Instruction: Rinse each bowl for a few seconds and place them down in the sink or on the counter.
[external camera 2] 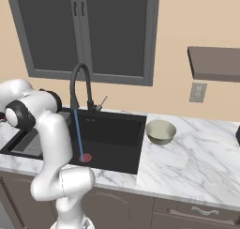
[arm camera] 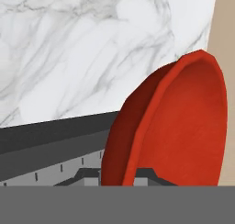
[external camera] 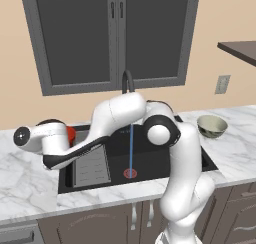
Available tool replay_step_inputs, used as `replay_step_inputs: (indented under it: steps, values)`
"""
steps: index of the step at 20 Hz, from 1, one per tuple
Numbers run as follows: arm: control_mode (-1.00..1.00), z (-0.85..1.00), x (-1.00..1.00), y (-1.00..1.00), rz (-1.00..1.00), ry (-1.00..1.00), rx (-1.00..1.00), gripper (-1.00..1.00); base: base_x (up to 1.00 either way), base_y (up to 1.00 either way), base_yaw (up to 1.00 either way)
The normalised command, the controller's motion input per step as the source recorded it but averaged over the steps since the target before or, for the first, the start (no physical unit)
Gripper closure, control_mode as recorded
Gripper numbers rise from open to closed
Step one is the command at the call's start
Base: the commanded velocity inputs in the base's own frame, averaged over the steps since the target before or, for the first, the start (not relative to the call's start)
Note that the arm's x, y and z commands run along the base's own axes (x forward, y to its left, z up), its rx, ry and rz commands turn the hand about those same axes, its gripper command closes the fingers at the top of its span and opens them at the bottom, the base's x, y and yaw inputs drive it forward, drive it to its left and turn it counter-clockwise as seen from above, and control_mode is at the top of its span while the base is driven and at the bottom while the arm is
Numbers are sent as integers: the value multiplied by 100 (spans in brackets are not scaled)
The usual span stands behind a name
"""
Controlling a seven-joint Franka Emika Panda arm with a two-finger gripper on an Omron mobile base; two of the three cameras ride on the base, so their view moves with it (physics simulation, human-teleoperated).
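2 bowls: 1 red bowl [arm camera: 183,126] is tilting at the frame's right; 1 grey-beige bowl [external camera: 212,125] is sitting on the counter [external camera: 30,183]. The claw grips the red bowl by its rim.

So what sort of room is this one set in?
A rendered home kitchen, by the look of it: a black sink with water running from its arched tap, set in a white marble counter over brown cabinet doors, and a bowl beside the basin.
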Motion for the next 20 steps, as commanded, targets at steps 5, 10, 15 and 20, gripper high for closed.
replay_step_inputs:
  steps: [5, 10, 15, 20]
  values:
    - [-100, 0, 0, 9, 9, 1, -1, 100, 0, 0, 0]
    - [-100, 0, 0, 0, 10, 4, 0, 100, 0, 0, 0]
    - [-100, 0, 0, 1, 13, 7, 3, 100, 0, 0, 0]
    - [-100, -2, 1, 10, 10, 9, 8, 100, 0, 0, 0]
